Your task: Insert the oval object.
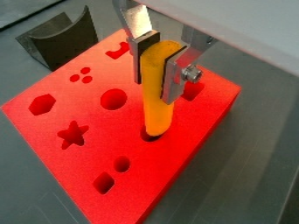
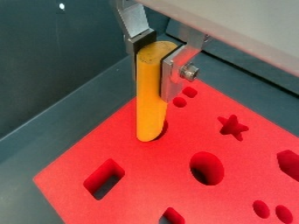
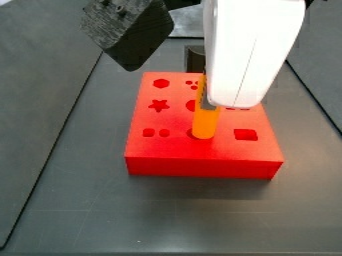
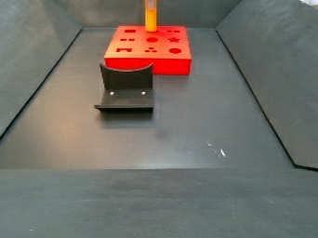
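Observation:
The oval object [image 1: 156, 101] is a long orange-yellow peg standing upright, and my gripper [image 1: 159, 63] is shut on its upper part. Its lower end is just outside a hole near one edge of the red block [image 1: 70, 162]. Both wrist views show this; in the other one the peg [image 2: 149, 96] ends beside the hole just below my gripper [image 2: 158, 57]. In a side view the white gripper body [image 3: 247, 50] hides the fingers, and only the peg's lower part [image 3: 206, 122] shows above the block [image 3: 201, 150]. The far side view shows the peg [image 4: 151, 16] over the block [image 4: 147, 56].
The block has several other shaped holes, among them a star [image 1: 73, 133], a hexagon [image 1: 42, 104] and a round hole [image 1: 114, 99]. The dark grey curved holder [image 4: 125, 86] stands in front of the block. Dark walls [image 4: 44, 56] enclose the floor.

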